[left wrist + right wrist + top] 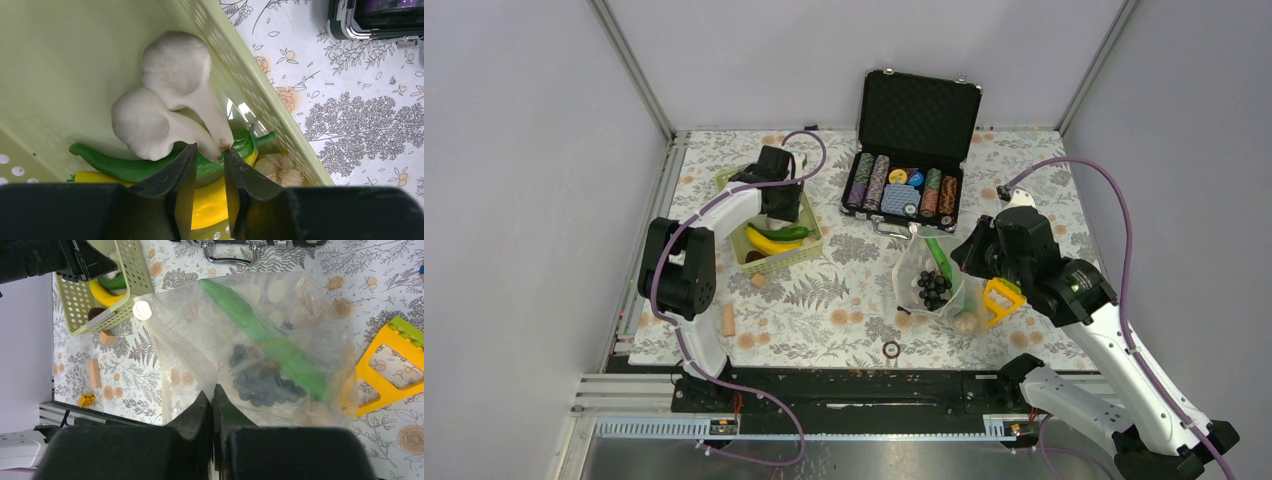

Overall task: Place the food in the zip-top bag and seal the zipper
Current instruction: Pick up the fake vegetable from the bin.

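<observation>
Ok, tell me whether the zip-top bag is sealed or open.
Open. From above, the mouth of the zip-top bag gapes upward, grapes showing inside; the right gripper pinches its edge.

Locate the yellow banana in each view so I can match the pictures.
Top external: banana left of centre, inside the lime-green basket.
Left wrist: banana bottom centre, under the green pepper.
Right wrist: banana top left corner.
Shared landmark: the lime-green basket, seen in all three views.
</observation>
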Robot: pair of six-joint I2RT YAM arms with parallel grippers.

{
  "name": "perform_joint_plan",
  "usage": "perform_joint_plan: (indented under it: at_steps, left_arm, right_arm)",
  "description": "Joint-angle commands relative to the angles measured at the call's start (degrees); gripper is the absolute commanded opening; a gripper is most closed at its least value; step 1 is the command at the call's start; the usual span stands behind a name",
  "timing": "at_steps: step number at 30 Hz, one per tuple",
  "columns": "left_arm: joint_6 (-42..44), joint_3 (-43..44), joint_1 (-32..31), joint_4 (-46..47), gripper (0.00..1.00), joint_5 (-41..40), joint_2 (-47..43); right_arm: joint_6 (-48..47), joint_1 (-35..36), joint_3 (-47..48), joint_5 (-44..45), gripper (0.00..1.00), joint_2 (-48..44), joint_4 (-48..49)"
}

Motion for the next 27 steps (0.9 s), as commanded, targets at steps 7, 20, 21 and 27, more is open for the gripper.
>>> perform_joint_plan:
  at_steps: [7,20,21,27]
  left_arm:
    - [-0.27,1.97,-0.6,2.75,0.03,-3.95,-4.53]
    - [-8.84,-2.34,-0.61,2.74,0.0,-13.14,-22.31]
    - [-9.77,-2.63,-0.56,2.5,0.0,-13.12,-24.22]
    - [-12.63,-5.17,-1.1,4.51,0.0,0.16,-34.98]
  right_arm:
    - [-0.25,-0.39,-0.08,1.25,0.0,-1.46,1.63]
    - [-0.87,-0.4,-0.89,1.07,0.0,-2.67,1.61]
    - [-0.88,-0.39,-0.81,1.02,0.0,-2.8,1.58]
    - [-1.03,-0.39,-0.46,0.57,0.0,-2.41,1.58]
